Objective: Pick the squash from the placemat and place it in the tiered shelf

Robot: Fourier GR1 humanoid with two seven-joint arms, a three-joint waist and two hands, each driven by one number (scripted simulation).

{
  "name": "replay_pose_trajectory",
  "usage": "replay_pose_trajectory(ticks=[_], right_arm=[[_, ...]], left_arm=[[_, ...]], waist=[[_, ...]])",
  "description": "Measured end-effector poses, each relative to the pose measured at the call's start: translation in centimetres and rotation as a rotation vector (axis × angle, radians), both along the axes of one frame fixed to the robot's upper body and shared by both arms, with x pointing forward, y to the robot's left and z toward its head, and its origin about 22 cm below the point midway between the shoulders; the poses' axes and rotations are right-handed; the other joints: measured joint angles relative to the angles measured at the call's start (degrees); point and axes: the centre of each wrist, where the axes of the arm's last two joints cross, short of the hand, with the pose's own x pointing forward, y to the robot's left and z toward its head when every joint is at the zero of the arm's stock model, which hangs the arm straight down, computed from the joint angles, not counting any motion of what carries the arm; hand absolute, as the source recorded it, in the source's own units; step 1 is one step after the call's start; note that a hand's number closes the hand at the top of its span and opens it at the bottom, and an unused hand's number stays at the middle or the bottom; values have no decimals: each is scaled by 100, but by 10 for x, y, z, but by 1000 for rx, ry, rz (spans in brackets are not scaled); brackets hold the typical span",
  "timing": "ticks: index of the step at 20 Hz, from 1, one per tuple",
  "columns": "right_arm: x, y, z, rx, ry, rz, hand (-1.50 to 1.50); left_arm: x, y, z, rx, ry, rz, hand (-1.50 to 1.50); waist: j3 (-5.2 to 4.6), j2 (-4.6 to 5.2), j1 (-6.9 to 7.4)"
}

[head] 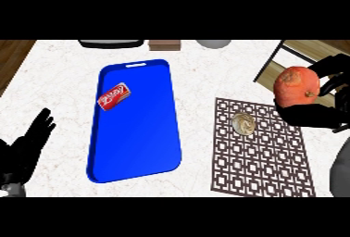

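Squash: I see the orange squash (296, 86), lumpy and blotched, lifted above the placemat's far right corner, just in front of the shelf.
Right hand: my right hand (327, 99) has its black fingers and thumb curled round the squash, holding it from the right side and from beneath.
Left hand: my left hand (28, 143) rests at the lower left edge, fingers straight and pointing up, holding nothing.
Placemat: the brown placemat (263, 159) is a lattice of square cut-outs lying flat on the counter, right of the tray.
On the placemat: a small round pale object (243, 123) sits near its far edge, close under the held squash; I cannot tell what it is.
Tiered shelf: I see only a corner of the tiered shelf (301, 50) at top right, dark frame with a light wooden board.
Tray: a long glossy blue tray (137, 122) with rounded corners and a handle slot lies mid-counter.
Packet: a small red packet (114, 96) lies tilted on the tray's far part; its white lettering is unreadable to me.
Counter: white marble counter (198, 69) with faint veining.
Far edge: a dark object, a brown block (165, 44) and a grey round thing are cut off there.
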Motion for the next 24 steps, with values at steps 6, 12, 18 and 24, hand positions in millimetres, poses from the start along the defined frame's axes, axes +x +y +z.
replay_pose_trajectory(ticks=[6,12,18,24], right_arm=[[-25,-4,44,10,-154,0,150],[-22,-14,85,-45,-248,-60,150],[-10,-29,116,-162,-235,-137,150],[14,-48,136,-206,-165,-188,150]], left_arm=[[8,-11,-1,-5,-3,-8,0],[7,-10,-3,-5,-4,-10,0],[2,0,0,1,-1,-11,0],[7,-1,2,0,-10,-13,0]], waist=[[-1,10,22],[-5,12,51],[-6,9,60],[-3,24,77]])
